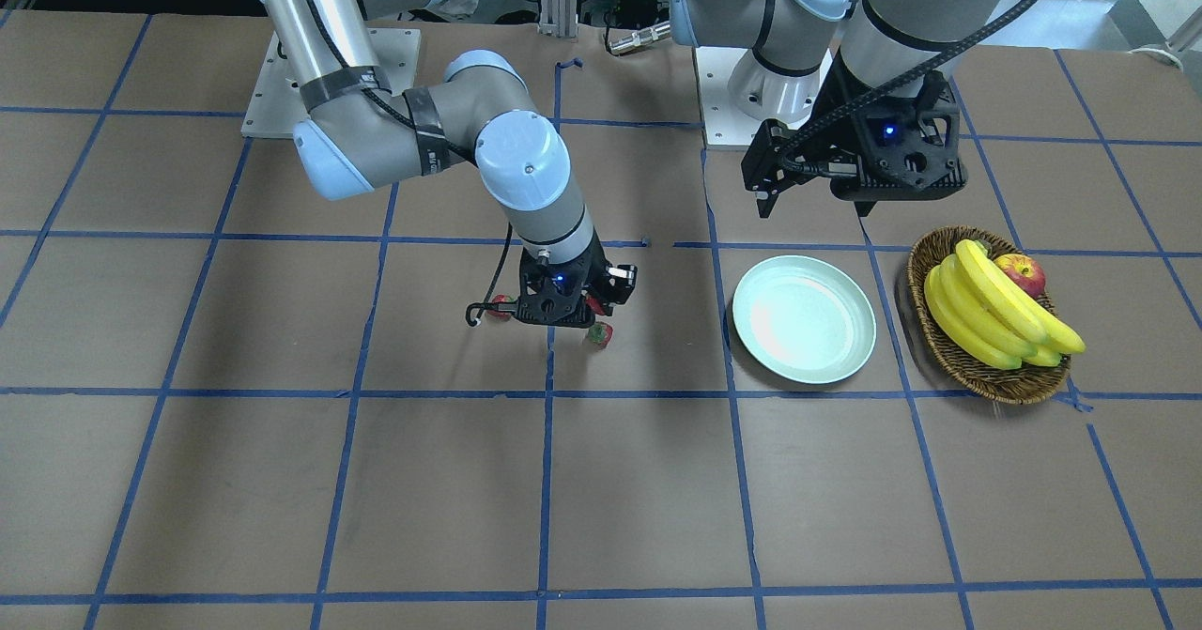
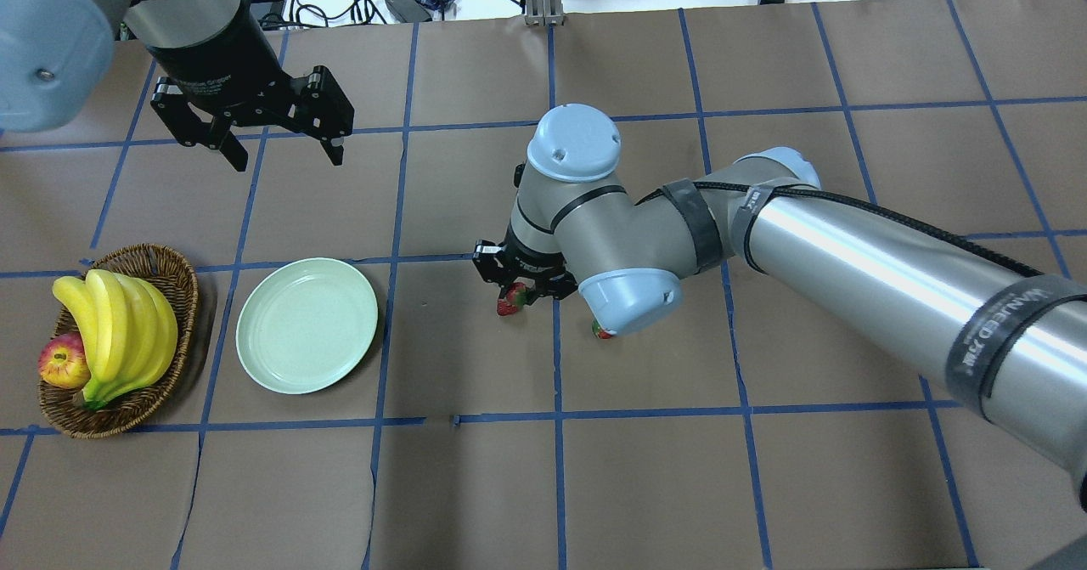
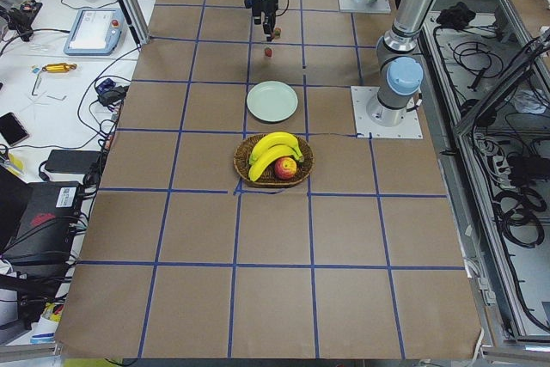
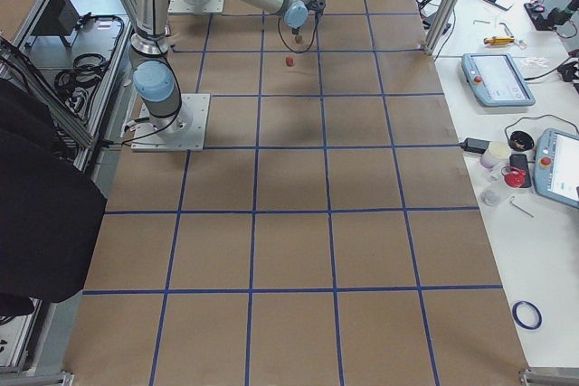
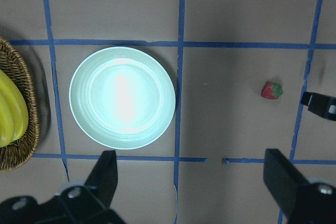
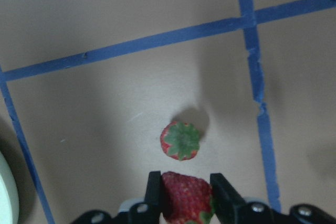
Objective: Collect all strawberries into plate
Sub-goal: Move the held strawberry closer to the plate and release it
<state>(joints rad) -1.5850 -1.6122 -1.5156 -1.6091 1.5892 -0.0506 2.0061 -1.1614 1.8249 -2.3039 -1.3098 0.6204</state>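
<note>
The right pincer [image 6: 183, 179] pinches one strawberry [image 6: 184, 200] between its fingers. A second strawberry [image 6: 180, 140] lies on the table [image 2: 475, 485] just beside it, and a third strawberry [image 2: 603, 330] lies near, partly hidden under the right arm's wrist. All three are well apart from the pale green plate [image 2: 306, 325], which rests beside a wicker basket [image 2: 174, 281]. The left pincer [image 2: 284, 160] hangs raised near the plate, its fingers spread wide.
</note>
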